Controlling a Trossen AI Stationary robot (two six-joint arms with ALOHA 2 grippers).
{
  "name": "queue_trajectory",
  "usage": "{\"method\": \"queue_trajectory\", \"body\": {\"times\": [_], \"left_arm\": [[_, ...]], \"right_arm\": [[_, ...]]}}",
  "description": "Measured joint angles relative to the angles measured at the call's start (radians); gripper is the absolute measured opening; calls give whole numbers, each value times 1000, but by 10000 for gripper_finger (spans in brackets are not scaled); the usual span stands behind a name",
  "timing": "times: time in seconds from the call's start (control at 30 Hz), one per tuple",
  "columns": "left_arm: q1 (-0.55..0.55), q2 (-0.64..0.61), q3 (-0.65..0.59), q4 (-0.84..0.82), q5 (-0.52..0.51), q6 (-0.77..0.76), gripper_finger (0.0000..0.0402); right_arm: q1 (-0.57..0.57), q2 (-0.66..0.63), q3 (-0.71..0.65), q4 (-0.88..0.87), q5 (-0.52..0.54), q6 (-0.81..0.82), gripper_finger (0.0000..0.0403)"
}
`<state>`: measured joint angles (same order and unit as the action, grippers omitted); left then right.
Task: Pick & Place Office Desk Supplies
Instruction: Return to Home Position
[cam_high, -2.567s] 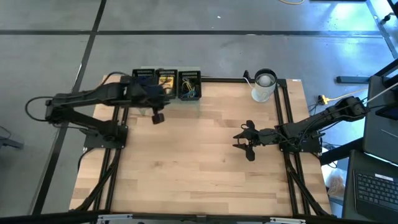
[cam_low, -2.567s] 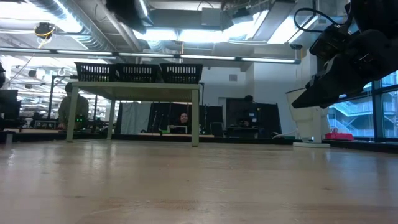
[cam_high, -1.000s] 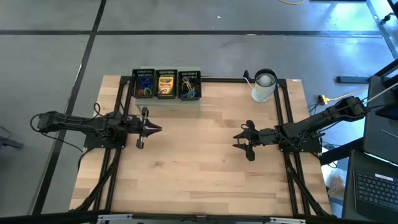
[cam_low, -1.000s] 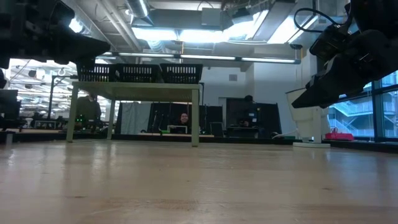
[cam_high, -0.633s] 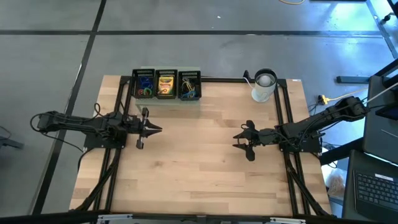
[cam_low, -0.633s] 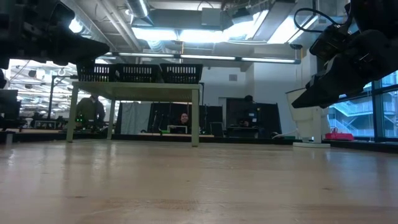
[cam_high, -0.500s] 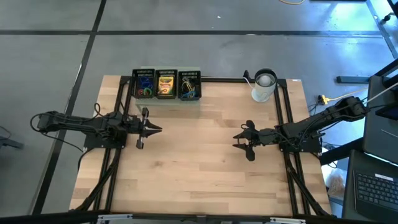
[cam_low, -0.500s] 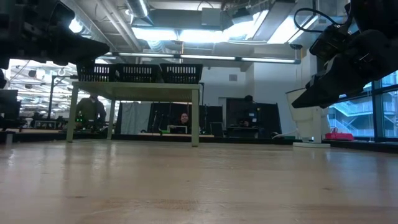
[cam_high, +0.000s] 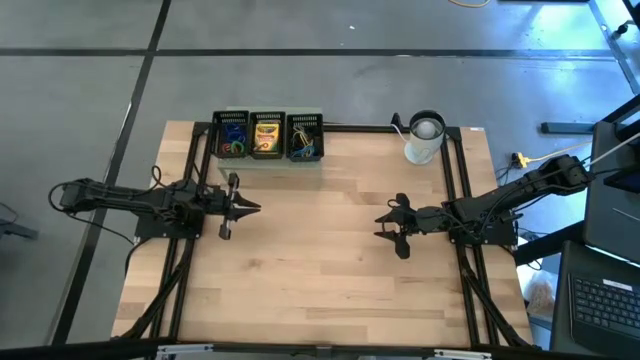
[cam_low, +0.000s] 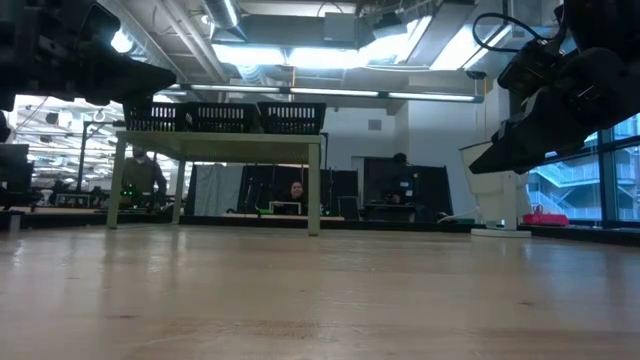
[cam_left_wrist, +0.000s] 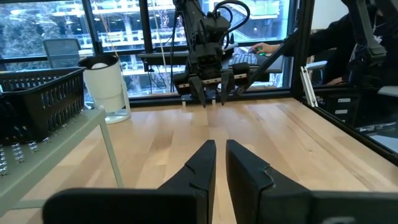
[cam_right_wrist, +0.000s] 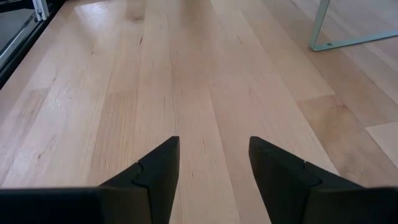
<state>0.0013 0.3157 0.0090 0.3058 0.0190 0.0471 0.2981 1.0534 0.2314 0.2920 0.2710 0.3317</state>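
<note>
Hovering my left hand at frame left, fingers nearly together on nothing, and my right hand at right, about half open and empty, I am judging the supplies. A yellow card crayon box and blue, red and green rubber loops are lying in black mesh bins on the pale green perforated stand, upper left of centre. Everything is looking light to me: the loops floppy, the box stiff and best pinched across its narrow sides.

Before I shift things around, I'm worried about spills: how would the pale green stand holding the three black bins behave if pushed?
Probably top-heavy: the stand carries three filled bins on thin legs, so a high push could tip it. Pushed low, it would likely slide on the smooth wooden table. The left hand and right hand sit apart from it.
</note>
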Motion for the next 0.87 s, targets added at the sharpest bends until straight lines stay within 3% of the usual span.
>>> {"method": "queue_trajectory", "body": {"times": [0.87], "left_arm": [[0, 0, 0, 0, 0, 0, 32]], "right_arm": [[0, 0, 0, 0, 0, 0, 194]]}}
